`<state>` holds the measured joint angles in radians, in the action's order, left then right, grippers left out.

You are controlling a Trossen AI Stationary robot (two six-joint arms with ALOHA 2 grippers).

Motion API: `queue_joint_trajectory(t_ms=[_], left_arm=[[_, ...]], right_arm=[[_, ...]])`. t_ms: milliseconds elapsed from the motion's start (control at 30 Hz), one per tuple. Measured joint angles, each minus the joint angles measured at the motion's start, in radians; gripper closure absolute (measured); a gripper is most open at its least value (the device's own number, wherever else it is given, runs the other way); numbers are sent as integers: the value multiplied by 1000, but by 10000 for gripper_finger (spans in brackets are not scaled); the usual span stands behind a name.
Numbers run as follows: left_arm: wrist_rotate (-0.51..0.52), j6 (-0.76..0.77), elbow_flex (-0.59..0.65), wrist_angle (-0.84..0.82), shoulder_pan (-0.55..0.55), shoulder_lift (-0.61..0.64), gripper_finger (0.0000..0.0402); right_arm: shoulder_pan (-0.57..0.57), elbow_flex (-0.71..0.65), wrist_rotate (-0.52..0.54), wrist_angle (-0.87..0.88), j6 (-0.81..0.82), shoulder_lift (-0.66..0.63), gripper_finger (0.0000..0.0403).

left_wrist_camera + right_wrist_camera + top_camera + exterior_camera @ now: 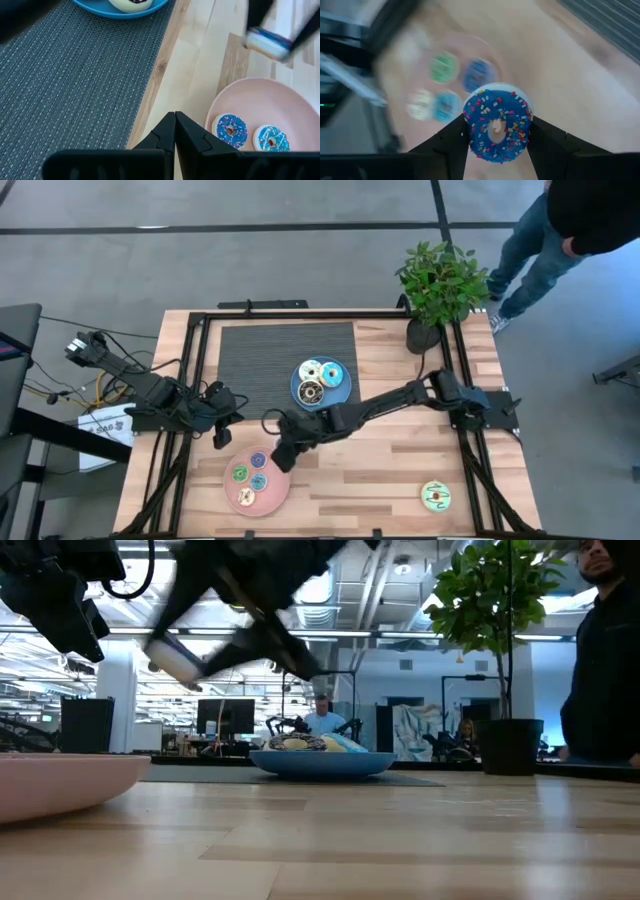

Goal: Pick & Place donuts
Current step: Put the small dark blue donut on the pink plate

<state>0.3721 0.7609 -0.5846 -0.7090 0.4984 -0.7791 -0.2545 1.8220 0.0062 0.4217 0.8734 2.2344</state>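
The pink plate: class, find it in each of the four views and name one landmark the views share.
High view: pink plate, lower left, by the table's front edge.
Low view: its rim at far left.
Left wrist view: lower right.
Right wrist view: blurred, upper left.
Shared landmark: the dark woven mat.

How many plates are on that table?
2. A flat round blue plate sits on the corner of the dark woven mat; a flat round pink plate lies toward the left arm's side. None seems hidden.
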Motion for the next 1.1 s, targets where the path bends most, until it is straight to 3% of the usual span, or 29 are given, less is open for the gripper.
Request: queue_joint_trajectory(t_ms=[133,533,800,1100], left_arm=[[0,0,0,-3,0,0,401],[8,-4,0,-22,0,0,401],[2,4,0,-27,0,0,401],[3,8,0,-27,0,0,401]], right_arm=[[-7,98,-8,8,-58,62,232],[-41,535,-114,281,-149,352,232],[-37,522,-151,328,-114,358,220],[-38,522,-159,330,-113,356,144]])
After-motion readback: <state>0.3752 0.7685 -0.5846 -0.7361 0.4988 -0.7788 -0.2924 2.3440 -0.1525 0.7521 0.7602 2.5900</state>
